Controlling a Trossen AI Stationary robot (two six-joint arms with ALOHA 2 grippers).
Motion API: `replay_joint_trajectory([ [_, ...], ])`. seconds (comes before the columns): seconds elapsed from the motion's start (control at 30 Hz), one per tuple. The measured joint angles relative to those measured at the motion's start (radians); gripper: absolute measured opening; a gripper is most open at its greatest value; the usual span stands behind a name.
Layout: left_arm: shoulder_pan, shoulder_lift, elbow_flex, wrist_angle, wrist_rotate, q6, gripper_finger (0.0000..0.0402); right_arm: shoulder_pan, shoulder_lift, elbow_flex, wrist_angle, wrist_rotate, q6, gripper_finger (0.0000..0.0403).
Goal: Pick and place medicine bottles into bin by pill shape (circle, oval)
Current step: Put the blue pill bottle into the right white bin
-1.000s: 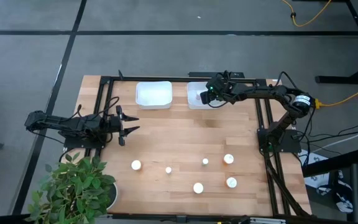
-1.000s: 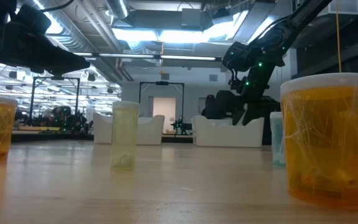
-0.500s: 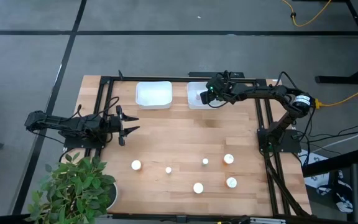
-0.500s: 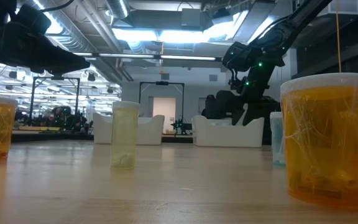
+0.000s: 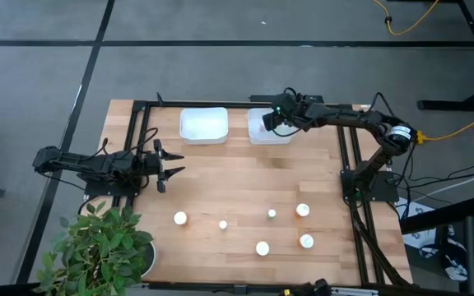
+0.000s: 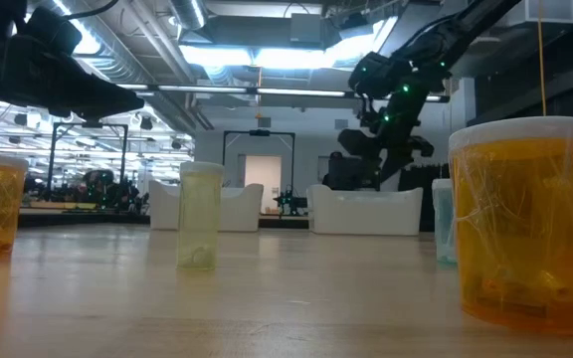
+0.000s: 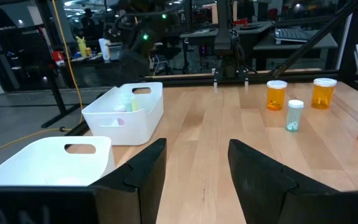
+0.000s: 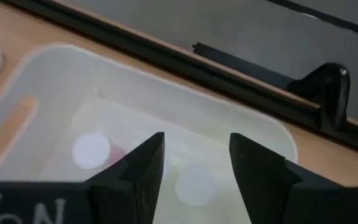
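While the right arm hides part of one bin, these lines run from biggest to smallest.
counter (image 5: 237, 177): pale wood planks, rectangular, black metal frame along the edges; near left corner covered by plant leaves in the high view.
plant (image 5: 97, 247): leafy green, overlaps the counter corner; pot mostly hidden.
left bin (image 5: 203, 125): white plastic, rounded rectangle with a handle slot, at the far edge; contents hard to make out from above.
right bin (image 5: 257, 136): same white plastic, just beside the left bin; partly covered by the right arm. Right wrist view shows two round white caps (image 8: 92, 150) inside, blurred.
right claw (image 5: 275, 125): above the right bin, fingers spread, nothing between them; the bin interior shows through the gap in the wrist view.
left claw (image 5: 174, 164): near the counter's left edge, well apart from the bins, dark blunt fingers spread, empty.
medicine bottles (image 5: 262, 247): six small cylinders with round white caps, loosely scattered across the near half of the counter. From above only the caps show; body colour cannot be told there.
orange bottle (image 6: 525, 224): translucent orange plastic, glossy, white cap, cut off at the low view's right edge; pill shape inside unclear.
pale bottle (image 6: 199, 216): clear greenish, upright, a few pills at the bottom, shape too small to tell.
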Motion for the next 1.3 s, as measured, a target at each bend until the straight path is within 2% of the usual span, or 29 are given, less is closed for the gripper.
replay_joint_trajectory([
  [0.1,0.0,0.0,0.0,0.0,0.0,0.0,0.0166,0.0,0.0,0.056,-0.075,-0.009,0.002,0.0184],
  [0.17,0.0,0.0,0.0,0.0,0.0,0.0,0.0166,0.001,0.0,0.112,-0.159,-0.051,0.011,0.0184],
  [0.23,0.0,0.0,0.0,0.0,0.0,0.003,0.0166,0.006,0.0,0.172,-0.252,-0.131,0.04,0.0184],
  [0.4,0.0,0.0,0.0,0.0,0.0,0.003,0.0166,0.044,0.0,0.295,-0.484,-0.423,0.127,0.0184],
  [0.53,0.0,0.0,0.0,0.0,0.0,0.004,0.0166,0.109,0.0,0.321,-0.54,-0.552,0.171,0.0184],
  [1.0,0.0,0.0,0.0,0.0,0.0,-0.003,0.0166,0.476,0.0,0.296,-0.556,-0.566,0.372,0.0184],
  [1.3,0.0,0.0,0.0,0.0,0.0,-0.003,0.0166,0.724,0.0,0.296,-0.557,-0.471,0.587,0.0184],
])
